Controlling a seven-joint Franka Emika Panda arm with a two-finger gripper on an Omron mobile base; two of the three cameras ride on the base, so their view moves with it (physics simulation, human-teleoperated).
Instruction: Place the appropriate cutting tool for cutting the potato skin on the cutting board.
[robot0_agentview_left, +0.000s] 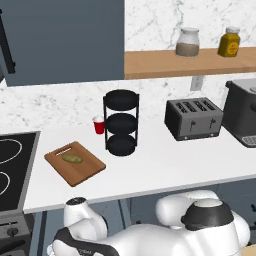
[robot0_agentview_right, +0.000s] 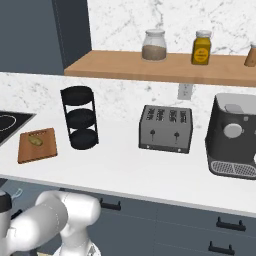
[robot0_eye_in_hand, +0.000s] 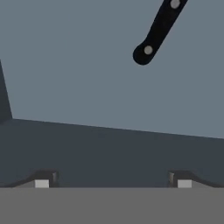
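The white countertop (robot0_agentview_left: 165, 170) runs smooth and matte below a marbled backsplash and a plain wooden shelf (robot0_agentview_right: 165, 70). On the shelf stand a clear glass jar (robot0_agentview_right: 154, 45) with brown contents and a yellow bottle (robot0_agentview_right: 201, 48). A boxy black coffee machine (robot0_agentview_right: 234, 135) occupies the counter's right end. Beside it sits a dark metal four-slot toaster (robot0_agentview_right: 165, 129). Further left stands a black three-tier round rack (robot0_agentview_left: 121, 123) on thin uprights, with a small red cup (robot0_agentview_left: 99, 125) just beside it. The cutting board (robot0_agentview_left: 75, 162) is a flat rectangular slab of brown wood with a slot handle, lying near the black cooktop (robot0_agentview_left: 12, 170). The potato (robot0_agentview_left: 72, 158), small, oval and yellowish-brown, rests on the board. The peeler cannot be made out. The gripper (robot0_eye_in_hand: 113, 183) faces the flat grey-blue inside of an open drawer holding a black knife handle (robot0_eye_in_hand: 157, 30) with two pale fasteners; its fingertips (robot0_eye_in_hand: 43, 180) stand wide apart with nothing between them.
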